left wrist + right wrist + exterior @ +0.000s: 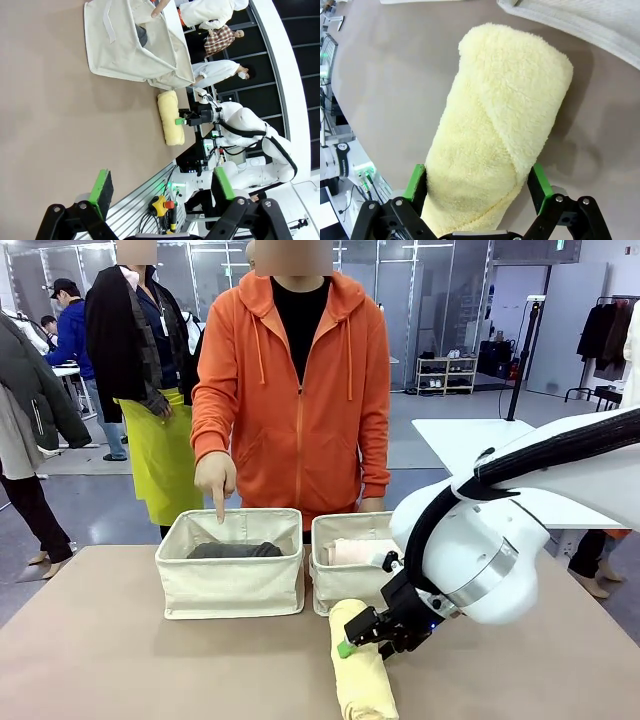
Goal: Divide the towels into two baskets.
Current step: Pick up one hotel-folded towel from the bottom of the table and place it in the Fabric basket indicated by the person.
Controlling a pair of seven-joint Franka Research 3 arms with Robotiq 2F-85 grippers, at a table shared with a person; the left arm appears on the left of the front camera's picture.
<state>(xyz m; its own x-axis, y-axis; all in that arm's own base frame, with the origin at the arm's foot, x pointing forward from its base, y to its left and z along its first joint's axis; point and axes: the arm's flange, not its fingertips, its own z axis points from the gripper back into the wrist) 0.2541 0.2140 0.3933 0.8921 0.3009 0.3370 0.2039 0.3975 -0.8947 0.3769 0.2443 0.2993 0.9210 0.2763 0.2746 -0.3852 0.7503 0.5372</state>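
At the far left of the front view, other people are standing in the room behind the table [100, 660]. A person in an orange hoodie [295, 390] is standing at the far side and pointing one hand [216, 480], forefinger down, into the left basket [232, 565]. The dark grey towel [235, 550] is lying inside that basket. Just beside it, to the right, the right basket [345, 580] is holding the pale pink towel [362, 552], with something white showing at that towel's right end. In front of the right basket, near its lower left corner, the pale yellow towel [360, 670] is lying on the table, running toward the near edge. The right gripper [375, 632] is reaching down over the roll from the right arm [500, 540], and in the right wrist view its green pads [539, 181] are sitting on either side of the yellow towel, jaws spread wide and flanking it rather than squeezing it. The left gripper [160, 187] is hanging above bare table with its fingers wide apart, holding nothing, well away from the baskets and the yellow roll
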